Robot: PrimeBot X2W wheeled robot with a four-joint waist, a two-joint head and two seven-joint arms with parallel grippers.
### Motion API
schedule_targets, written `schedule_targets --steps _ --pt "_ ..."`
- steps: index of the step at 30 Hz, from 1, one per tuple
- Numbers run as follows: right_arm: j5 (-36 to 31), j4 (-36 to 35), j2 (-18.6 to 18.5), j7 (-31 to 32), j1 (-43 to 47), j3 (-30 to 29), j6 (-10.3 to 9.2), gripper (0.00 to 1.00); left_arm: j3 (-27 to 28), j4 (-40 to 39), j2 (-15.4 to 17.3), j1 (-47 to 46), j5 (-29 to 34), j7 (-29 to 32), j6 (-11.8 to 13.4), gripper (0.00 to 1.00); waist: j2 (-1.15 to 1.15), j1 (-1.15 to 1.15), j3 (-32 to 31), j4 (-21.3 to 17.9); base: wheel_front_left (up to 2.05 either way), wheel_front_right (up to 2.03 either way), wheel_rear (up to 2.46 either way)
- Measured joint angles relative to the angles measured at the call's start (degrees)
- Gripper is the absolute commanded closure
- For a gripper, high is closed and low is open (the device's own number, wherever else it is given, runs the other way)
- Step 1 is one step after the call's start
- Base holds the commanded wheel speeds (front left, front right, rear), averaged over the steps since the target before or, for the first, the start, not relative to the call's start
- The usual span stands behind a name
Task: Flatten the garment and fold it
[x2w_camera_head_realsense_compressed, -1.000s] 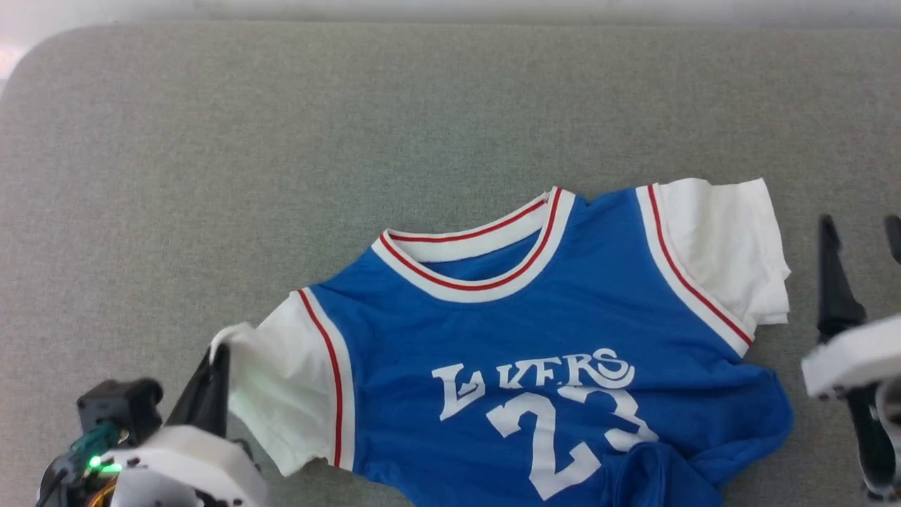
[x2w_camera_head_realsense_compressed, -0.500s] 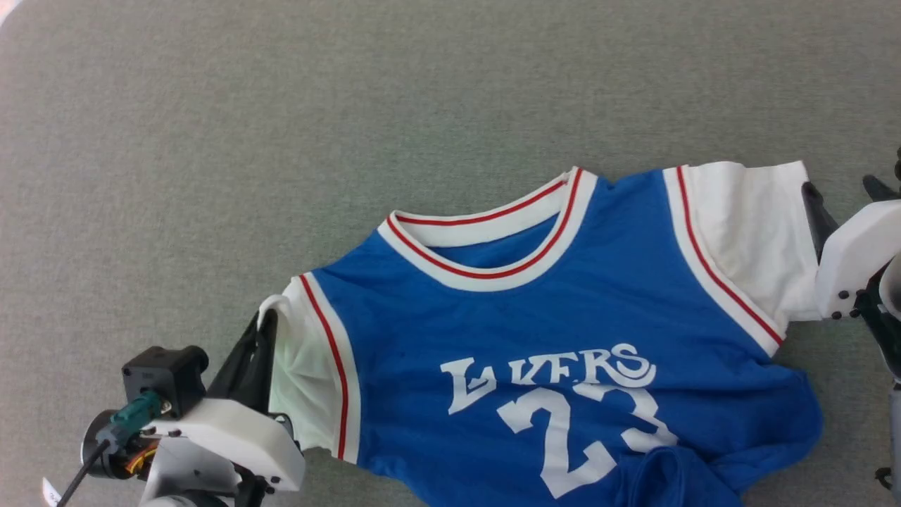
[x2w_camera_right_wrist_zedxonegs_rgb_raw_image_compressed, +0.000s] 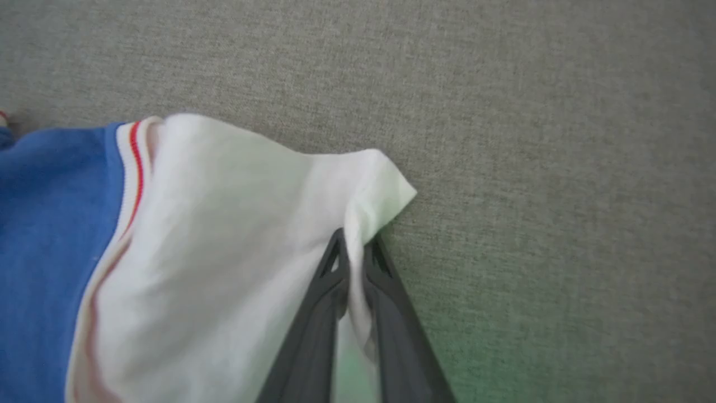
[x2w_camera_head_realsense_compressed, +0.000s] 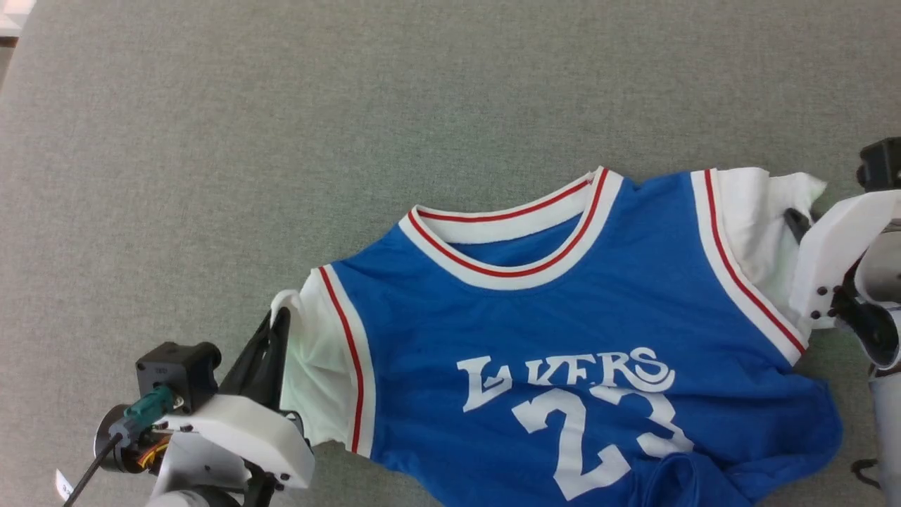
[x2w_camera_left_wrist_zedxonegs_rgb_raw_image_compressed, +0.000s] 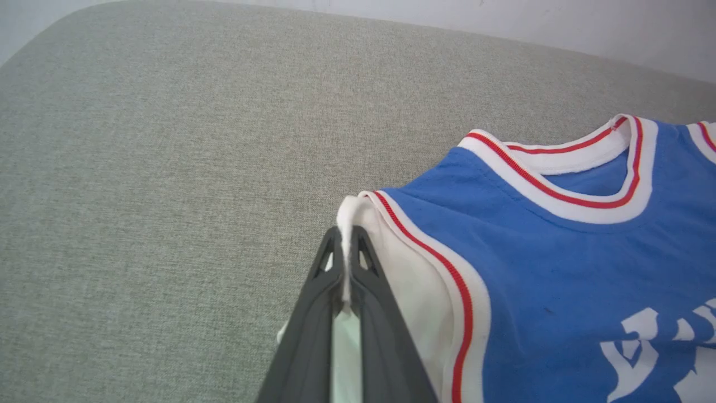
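Head view: garment collar-up; apparently tilted

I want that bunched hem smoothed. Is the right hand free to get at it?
Probably not yet: the right hand is shut on the garment at its sleeve; nothing else blocks the hem.

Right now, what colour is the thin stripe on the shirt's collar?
Red, on the white collar of the blue jersey T-shirt; clearest in head view.

Left gripper: fingers pressed together, tips pinching the white sleeve edge of the garment on its own side. Right gripper: fingers likewise closed on the opposite white sleeve end. Left white wrist housing low, fingers slanting upward
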Motion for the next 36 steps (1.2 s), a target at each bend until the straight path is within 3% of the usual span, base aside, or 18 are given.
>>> schedule_targets --steps 10,20,26,36 --pt "-0.4 -0.6 1.6 -9.2 -0.7 -0.9 0.01 1.0 0.2 0.8 0.5 -4.9 -0.4 -1.0 -2.4 1.0 0.0 0.0 -3.6 -2.2 0.0 0.0 0.0" --pt "1.4 -9.5 3.0 -15.2 -7.1 0.6 0.01 1.0 1.9 0.1 2.7 -18.6 -1.6 0.0 -6.1 1.0 0.0 0.0 -10.3 -5.5 0.0 0.0 0.0" --pt "2.7 -16.2 2.1 -14.4 -12.8 1.6 0.01 1.0 5.3 -2.6 3.8 -27.8 -4.1 2.1 -6.5 1.0 0.0 -0.01 -14.1 -8.1 0.0 0.0 0.0" --pt "7.3 -24.4 2.4 -4.2 -18.3 2.4 0.01 1.0 7.4 -7.6 6.8 -38.3 -8.0 11.2 -6.5 1.0 0.0 -0.01 -17.5 -13.4 0.0 0.0 0.0"
